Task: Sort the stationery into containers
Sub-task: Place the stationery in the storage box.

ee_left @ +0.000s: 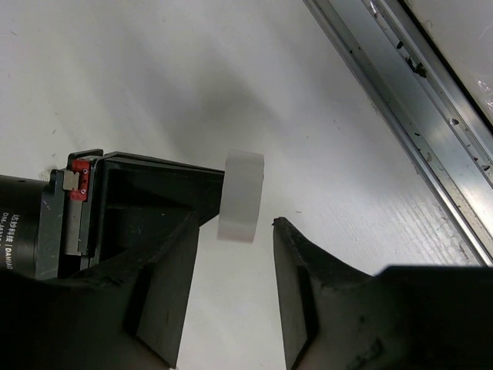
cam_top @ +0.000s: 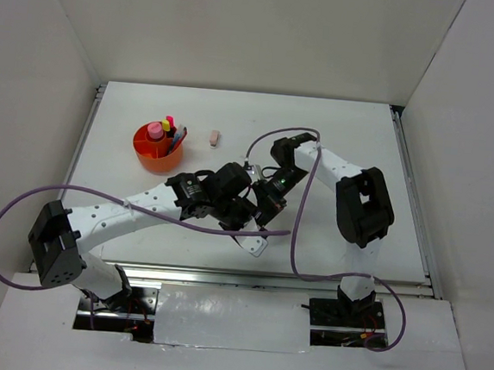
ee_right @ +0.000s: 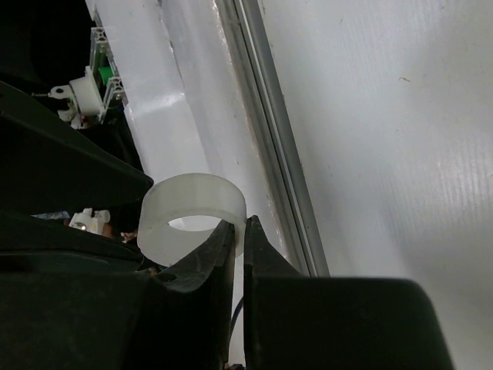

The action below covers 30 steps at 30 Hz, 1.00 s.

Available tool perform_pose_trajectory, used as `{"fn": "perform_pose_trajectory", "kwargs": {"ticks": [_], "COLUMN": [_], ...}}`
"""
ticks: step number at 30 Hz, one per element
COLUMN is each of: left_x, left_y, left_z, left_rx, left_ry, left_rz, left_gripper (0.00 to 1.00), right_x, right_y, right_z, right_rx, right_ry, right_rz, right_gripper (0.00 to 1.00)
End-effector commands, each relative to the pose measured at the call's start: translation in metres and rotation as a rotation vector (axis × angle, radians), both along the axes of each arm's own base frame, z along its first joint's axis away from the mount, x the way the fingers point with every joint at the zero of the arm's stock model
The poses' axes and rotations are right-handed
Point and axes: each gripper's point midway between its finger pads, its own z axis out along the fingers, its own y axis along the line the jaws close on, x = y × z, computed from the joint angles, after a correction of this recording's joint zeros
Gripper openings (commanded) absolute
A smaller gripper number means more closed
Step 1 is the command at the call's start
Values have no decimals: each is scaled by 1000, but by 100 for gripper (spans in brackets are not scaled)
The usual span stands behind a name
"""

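We held the tape ring [ee_right: 192, 208] clamped by its wall in our right gripper [ee_right: 240, 230], well right of the orange tub [cam_top: 149, 162], with our left gripper [ee_left: 233, 245] straddling it edge-on, fingers apart.

A white table [cam_top: 354, 142], metal rail [cam_top: 414, 200], white walls [cam_top: 243, 29].

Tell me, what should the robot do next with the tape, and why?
Probably close the left end effector on the tape ring: the ring sits right at the gap between its open fingers, while the right end effector pinches its wall.
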Motion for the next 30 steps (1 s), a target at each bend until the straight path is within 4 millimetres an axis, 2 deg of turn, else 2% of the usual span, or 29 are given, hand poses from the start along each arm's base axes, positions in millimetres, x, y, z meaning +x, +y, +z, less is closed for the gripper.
{"fn": "perform_pose_trajectory", "kwargs": {"ticks": [1, 8, 10, 15, 18, 19, 21, 22, 23, 25, 27, 29, 30], "left_x": [-3, -9, -11, -12, -16, -18, -25, -27, -33, -42, -50, -48, -47], "left_y": [-6, -9, -8, -4, -1, 1, 4, 4, 4, 6, 8, 5, 3], "left_z": [2, -7, -10, -15, -20, -22, -27, -27, -28, -31, -33, -29, -25], "left_rx": [-19, -1, 9, 25, 32, 36, 48, 48, 53, 56, 56, 36, 23], "left_ry": [-23, -23, -23, -22, -9, -5, 5, 12, 24, 59, 101, 128, 172], "left_rz": [-33, -50, -57, -56, -48, -47, -50, -53, -62, -60, -39, 9, 82], "left_gripper": [55, 53, 49, 29, 18, 17, 13, 11, 11, 8, 7, 2, 0], "right_x": [-25, -28, -27, -27, -25, -24, -17, -13, -1, 16, 44, 70, 86], "right_y": [-4, -1, -1, -3, -4, -4, -6, -7, -10, -14, -25, -32, -45], "right_z": [20, 23, 24, 25, 26, 26, 28, 28, 31, 34, 42, 53, 57], "right_rx": [-9, -3, -3, -8, -11, -11, -7, -8, 2, 16, 39, 59, 63], "right_ry": [112, 97, 91, 83, 76, 73, 62, 66, 54, 55, 23, -16, -27], "right_rz": [13, 28, 27, 28, 24, 20, 1, -12, -46, -99, -180, -244, -304], "right_gripper": [2, 1, 1, 4, 16, 34, 57, 60, 64, 65, 66, 66, 66]}}
